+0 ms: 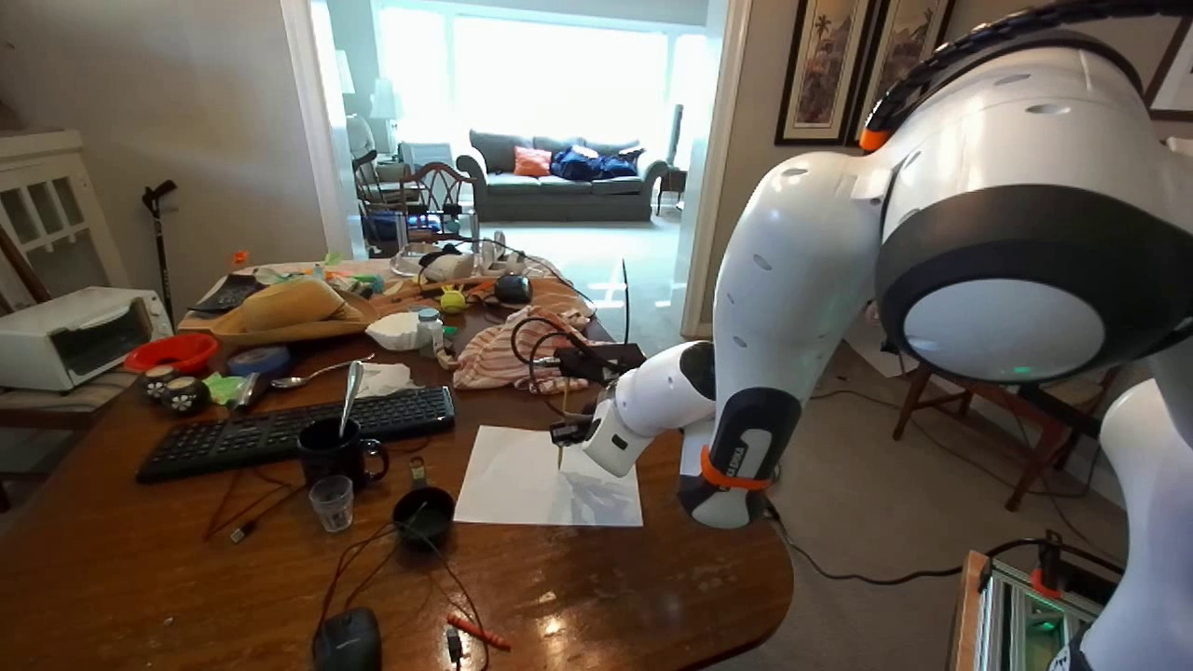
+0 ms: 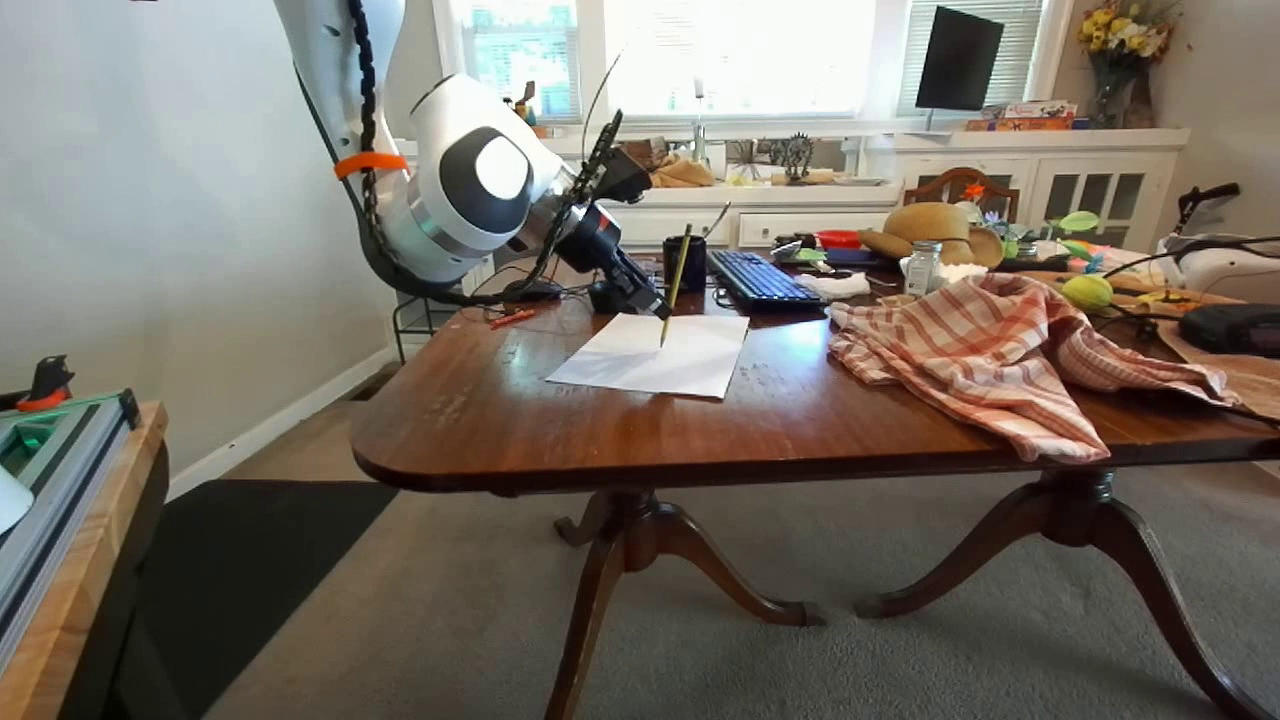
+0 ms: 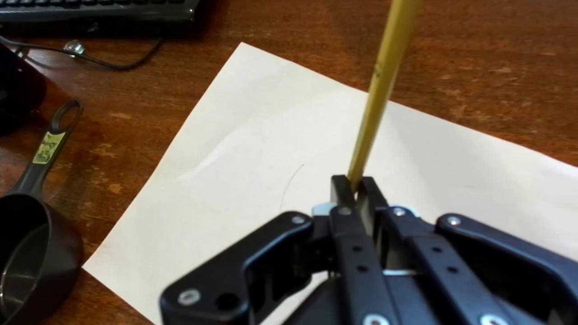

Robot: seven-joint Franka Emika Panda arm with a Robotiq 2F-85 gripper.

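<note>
A yellow pencil or thin stick (image 3: 381, 81) is pinched between the fingertips of my gripper (image 3: 356, 183), shut on it. In an exterior view the yellow stick (image 2: 680, 265) stands nearly upright, leaning slightly, with its lower end at the white paper (image 2: 640, 370); whether it touches cannot be told for certain. That lower end is hidden behind the fingers in the wrist view. A thin curved line (image 3: 291, 185) shows on the paper (image 3: 226, 149), left of the fingertips. The sheet lies flat on the wooden table (image 1: 596, 587).
Beside the sheet sits a black measuring cup (image 1: 424, 517), with a clear cup (image 1: 332, 503), a dark mug (image 1: 331, 455) and a keyboard (image 1: 298, 431) farther off. A striped cloth (image 2: 980, 350) drapes over the table edge. A mouse (image 1: 348, 640) and cables lie near the front.
</note>
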